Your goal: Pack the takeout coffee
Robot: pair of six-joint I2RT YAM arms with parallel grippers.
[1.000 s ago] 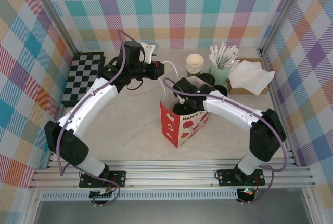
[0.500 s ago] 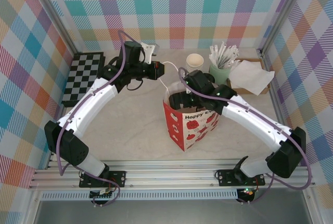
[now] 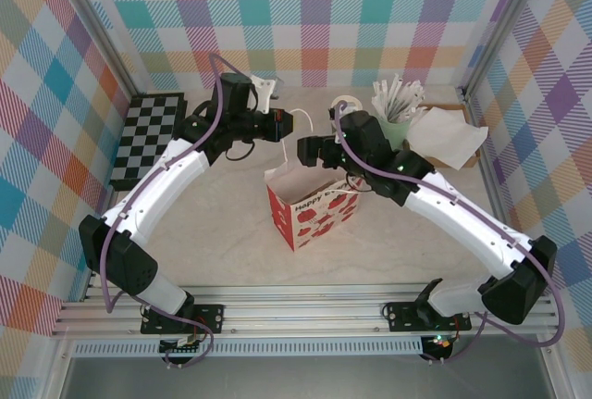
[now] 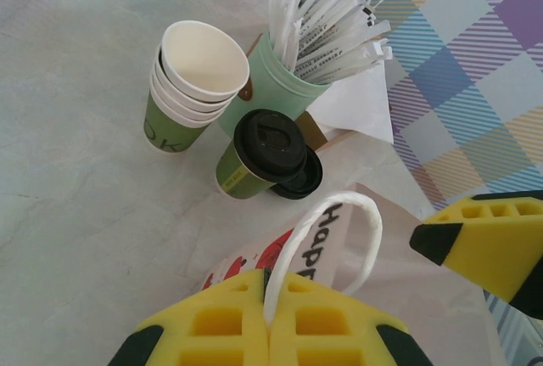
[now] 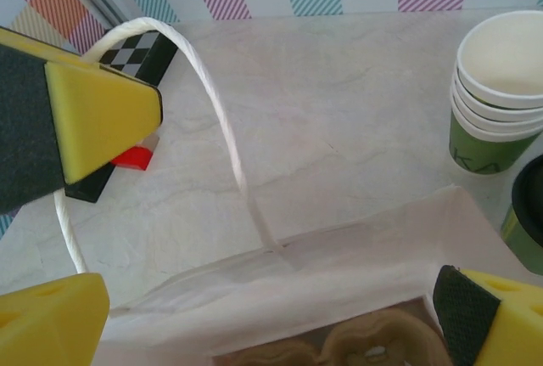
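While left end effector (image 4: 270, 328) clamps white cord handle (image 4: 335, 213) of red-heart paper bag (image 3: 310, 214) | right end effector (image 5: 271, 319) agape, empty | black-lidded green paper cup (image 4: 265, 149) upright, just to its right.

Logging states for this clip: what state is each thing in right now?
Paper bag: standing, mouth open.
Left hand: shut on the bag handle.
Right hand: open, holding nothing.
Lidded coffee cup: upright on table, lid on, outside bag.
Lidless cup stack: upright, nested.

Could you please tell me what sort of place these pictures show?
Likely a staged robot test booth, not a real café: plaid walls, an aluminium base rail, and coffee props like stacked paper cups.
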